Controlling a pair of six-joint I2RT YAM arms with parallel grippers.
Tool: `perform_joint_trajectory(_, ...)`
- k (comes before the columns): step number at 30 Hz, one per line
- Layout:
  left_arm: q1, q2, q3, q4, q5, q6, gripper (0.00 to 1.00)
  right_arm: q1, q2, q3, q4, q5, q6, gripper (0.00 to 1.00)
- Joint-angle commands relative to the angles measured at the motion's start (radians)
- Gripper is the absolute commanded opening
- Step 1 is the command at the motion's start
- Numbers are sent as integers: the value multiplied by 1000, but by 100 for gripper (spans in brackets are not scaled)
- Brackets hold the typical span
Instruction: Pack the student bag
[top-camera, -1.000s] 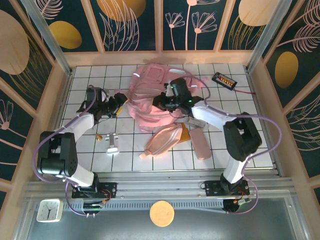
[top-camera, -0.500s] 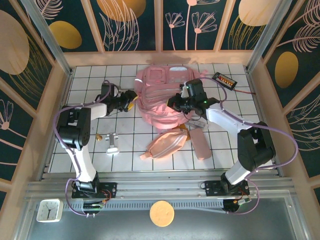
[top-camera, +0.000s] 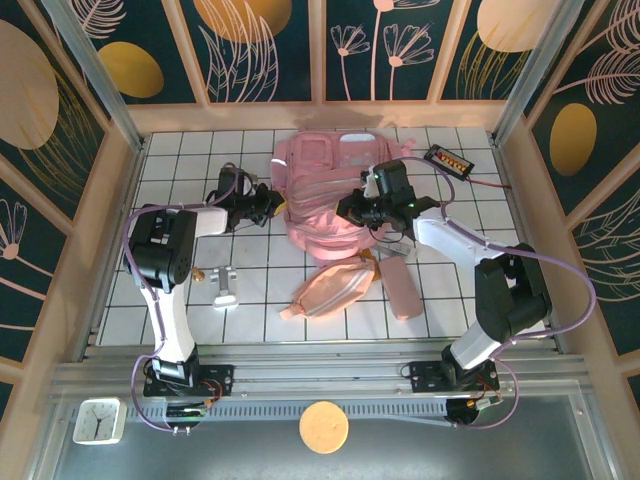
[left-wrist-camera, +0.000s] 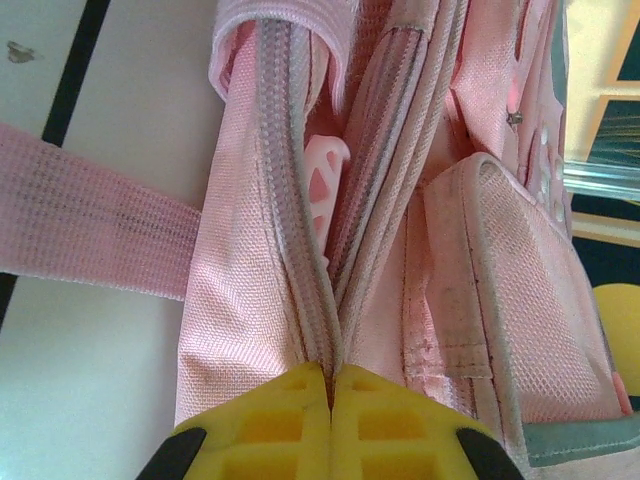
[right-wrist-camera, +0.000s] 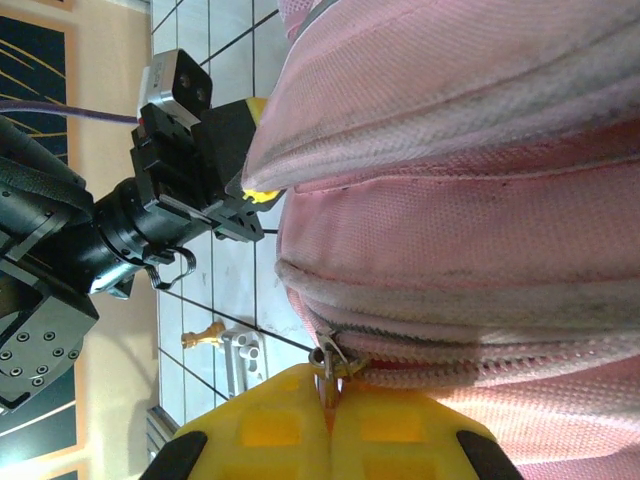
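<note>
1. Placement: the large soft pink fabric backpack (top-camera: 325, 185) is lying at the far middle of the white-tiled table (top-camera: 180, 150), between the two arms.
2. Left gripper (left-wrist-camera: 330, 378): its yellow fingers are pressing fully together on the bag's grey zip seam, at the bag's left edge in the overhead view. They are pinching only a thin fold of tape and fabric.
3. Right gripper (right-wrist-camera: 328, 398): its fingers are likewise closing tight, gripping the small metal zip pull (right-wrist-camera: 326, 358) on the side of the bag nearer the arms.
4. Risk, slip: the pull tab is small and is sitting right at the fingertips. Any sideways tug is likely to free it.
5. Risk, drag: if the left pinch gives way, nothing is anchoring the bag. The whole bag would probably be sliding with the right arm instead of unzipping.
6. Risk, jam: the fabric beside the track is lying bunched and folded. Loose cloth could be feeding into the slider and locking it.
7. Risk, collision: the peach-pink oval pouch (top-camera: 330, 288) and the slim flat pink case (top-camera: 403, 287) are lying just near of the bag, where a shifting bag could be pushing them.
8. Orientation: the long axis is running roughly from far edge to near edge. The shiny window panels (top-camera: 335, 152) are facing up at the far end, and the gripped zip line is facing the arms.
</note>
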Motion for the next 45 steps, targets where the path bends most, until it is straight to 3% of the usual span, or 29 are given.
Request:
perform_joint_trajectory(1,-31,9,23,98,-18,-58,0,37,-31,-1,3,-72,-1,0)
perform_joint_trajectory(12,-66,-19,12,142,-2,-89,0,181,185,145,-43,-134,-25,0)
perform_joint_trajectory(16,-65,-48,-3,97,-8,-48,0,185,261,228,-77,-130,-9,18)
perform_joint_trajectory(21,-63,-87,-28,59,-28,-16,0,145,155,178,-134,-78,21,52)
perform_joint_trajectory(25,-58,-108,-23,15,-37,12,0,81,20,103,-237,-41,25,54)
perform_joint_trajectory(26,-57,-117,-17,-9,-42,32,4,67,-15,88,-277,-28,26,54)
perform_joint_trajectory(30,-57,-173,32,-176,-85,167,41,-26,-124,37,-399,24,27,59)
perform_joint_trajectory(32,-56,-206,53,-260,-112,245,50,-75,-148,6,-441,34,15,59)
perform_joint_trajectory(38,-63,-280,101,-439,-155,430,55,-179,-95,-18,-462,114,-111,60)
perform_joint_trajectory(45,-78,-340,84,-528,-172,528,56,-250,29,41,-453,177,-229,59)
